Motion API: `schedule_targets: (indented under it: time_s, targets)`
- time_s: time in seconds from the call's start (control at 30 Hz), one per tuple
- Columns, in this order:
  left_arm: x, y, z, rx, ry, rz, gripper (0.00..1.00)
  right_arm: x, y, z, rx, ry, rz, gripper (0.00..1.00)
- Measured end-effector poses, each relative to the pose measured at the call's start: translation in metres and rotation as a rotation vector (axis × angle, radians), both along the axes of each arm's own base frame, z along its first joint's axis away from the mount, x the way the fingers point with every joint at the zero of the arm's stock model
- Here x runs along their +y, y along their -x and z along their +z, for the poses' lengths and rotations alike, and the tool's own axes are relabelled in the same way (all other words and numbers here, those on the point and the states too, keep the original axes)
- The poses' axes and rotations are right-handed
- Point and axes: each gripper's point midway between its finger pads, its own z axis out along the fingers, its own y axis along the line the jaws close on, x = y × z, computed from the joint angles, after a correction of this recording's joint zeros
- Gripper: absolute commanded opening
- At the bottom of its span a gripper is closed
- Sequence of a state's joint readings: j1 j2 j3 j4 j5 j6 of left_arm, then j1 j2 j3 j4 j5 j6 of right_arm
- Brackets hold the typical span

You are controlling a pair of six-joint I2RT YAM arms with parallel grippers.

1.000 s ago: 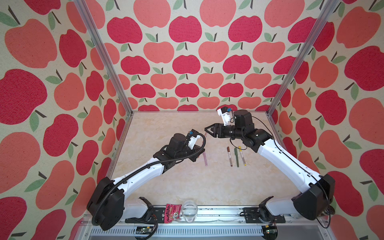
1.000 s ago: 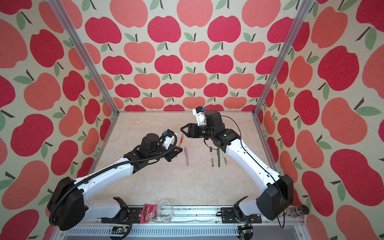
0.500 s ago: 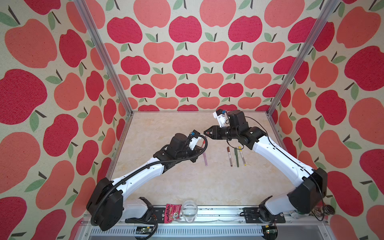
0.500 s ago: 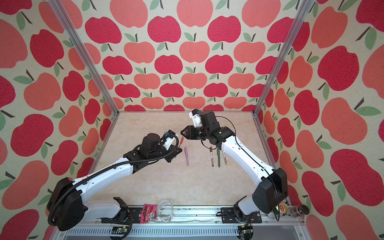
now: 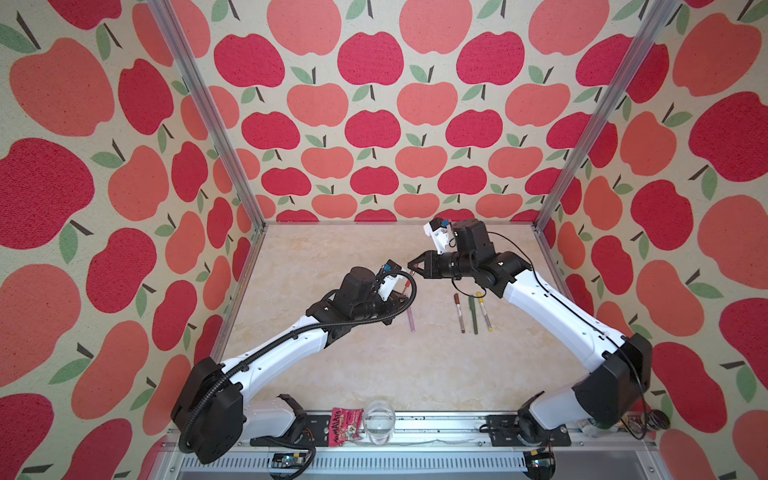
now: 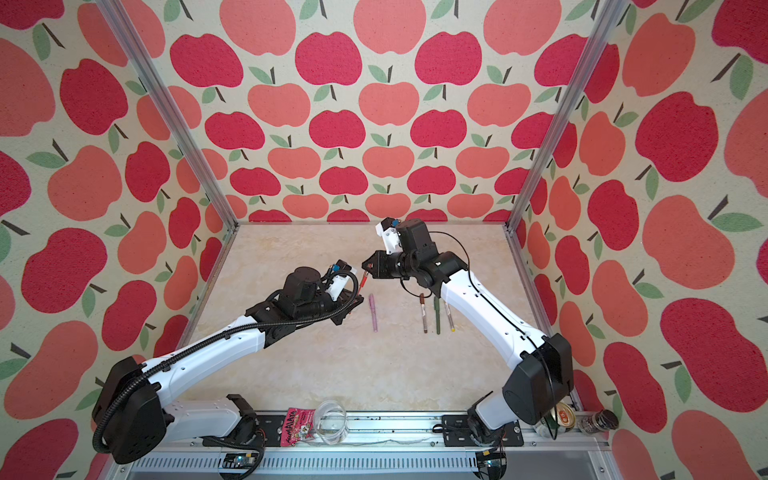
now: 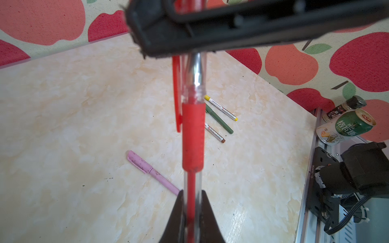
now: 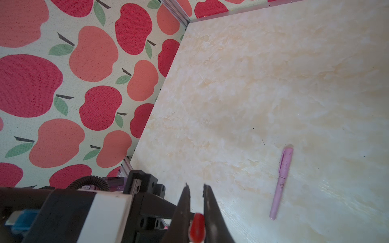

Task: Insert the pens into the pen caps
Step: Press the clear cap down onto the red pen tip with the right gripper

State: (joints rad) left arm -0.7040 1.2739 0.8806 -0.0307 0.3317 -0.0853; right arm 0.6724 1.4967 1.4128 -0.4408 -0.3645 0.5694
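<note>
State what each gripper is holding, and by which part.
Left gripper: the red pen, by its clear barrel behind the red grip. Right gripper: the red cap, across its rounded end.

Closed cell: walls (image 5: 374, 124) papered in red and coral apples with green leaves on cream. Aluminium corner posts (image 5: 209, 120). Tabletop (image 5: 332, 249) in a cream-beige marble look with a few dark specks. Slotted metal rail (image 5: 436, 427) along the front edge. Bright, even light, soft shadows.

Marbled table (image 5: 374, 374); lilac pen (image 5: 411, 322); three pens (image 5: 473, 313) apart.
</note>
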Motion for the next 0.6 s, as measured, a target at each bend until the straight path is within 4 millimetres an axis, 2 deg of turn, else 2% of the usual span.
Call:
schedule_targets:
  time_s: [0.33,0.6]
  targets:
    - [0.001,-0.005,0.007,-0.02,0.001,0.019,0.0,0.003,-0.003,0.004,-0.015,-0.012,0.001,0.02]
    - [0.0,-0.011,0.025,-0.038,0.013,0.036,0.0,0.008,-0.009,0.019,-0.071,-0.061,-0.006,0.02]
